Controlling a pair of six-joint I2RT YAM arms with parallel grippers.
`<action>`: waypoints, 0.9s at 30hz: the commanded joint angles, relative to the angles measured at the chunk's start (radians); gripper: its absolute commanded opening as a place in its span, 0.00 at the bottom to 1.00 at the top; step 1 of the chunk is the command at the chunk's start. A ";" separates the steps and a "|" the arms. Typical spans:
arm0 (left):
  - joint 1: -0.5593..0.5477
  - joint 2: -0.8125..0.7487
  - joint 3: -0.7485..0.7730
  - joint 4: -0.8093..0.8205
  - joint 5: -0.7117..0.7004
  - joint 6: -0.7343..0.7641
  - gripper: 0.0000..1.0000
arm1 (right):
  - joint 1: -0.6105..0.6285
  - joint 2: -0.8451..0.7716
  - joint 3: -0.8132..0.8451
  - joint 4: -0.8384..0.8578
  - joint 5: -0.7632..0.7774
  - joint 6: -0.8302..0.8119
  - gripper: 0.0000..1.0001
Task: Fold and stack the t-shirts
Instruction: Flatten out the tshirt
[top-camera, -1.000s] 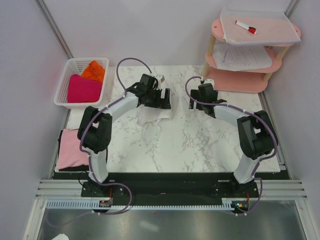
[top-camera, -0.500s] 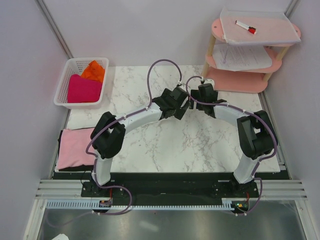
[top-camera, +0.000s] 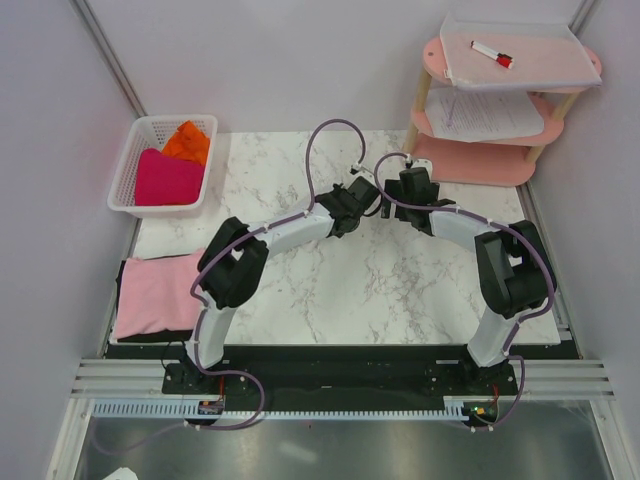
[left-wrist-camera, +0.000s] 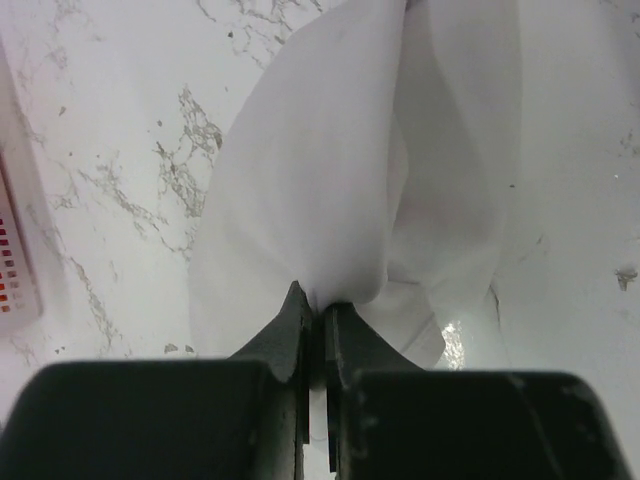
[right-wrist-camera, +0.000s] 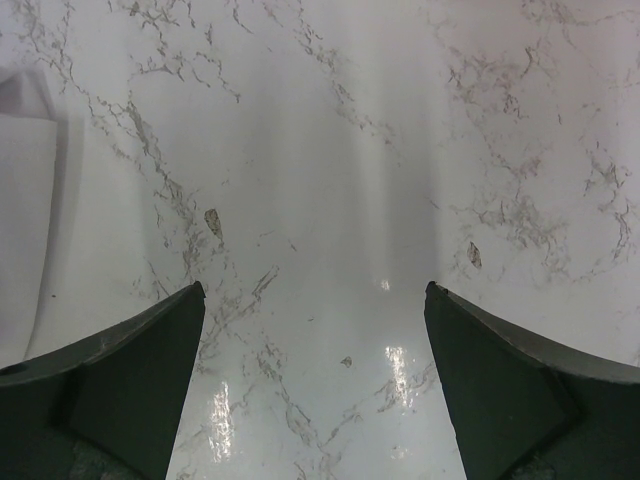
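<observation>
**White t-shirt pinched at mid-tabletop**

No writing can be read: the print on the paper sheets (top-camera: 490, 115) on the pink shelf (top-camera: 470, 162) is too small to make out. A red marker (top-camera: 492, 53) lies on the shelf's top tier.

The tabletop (top-camera: 330, 285) is glossy white marble with grey veins, set between pale walls. A white basket (top-camera: 124, 172) at its far left corner holds the magenta t-shirt (top-camera: 165, 178) and the orange t-shirt (top-camera: 188, 140). The pink t-shirt (top-camera: 150, 295) lies flat at the near left.

The left gripper (left-wrist-camera: 318, 312) is clamped tight on an edge of the white t-shirt (left-wrist-camera: 340, 170). The cloth is gathered into long folds that run straight away from the fingertips.

The right gripper (right-wrist-camera: 312, 290) is spread wide above bare marble, holding nothing, with a corner of the white cloth just beside its left finger.
</observation>
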 joint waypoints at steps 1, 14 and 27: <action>-0.003 -0.090 0.036 0.010 -0.092 0.015 0.02 | 0.000 -0.006 -0.003 0.012 -0.007 0.011 0.98; 0.003 -0.296 0.164 0.021 -0.190 0.194 0.02 | -0.037 -0.026 -0.019 0.012 -0.035 0.046 0.98; 0.003 -0.446 -0.018 -0.098 0.359 -0.035 0.02 | -0.051 -0.029 -0.029 0.015 -0.062 0.049 0.98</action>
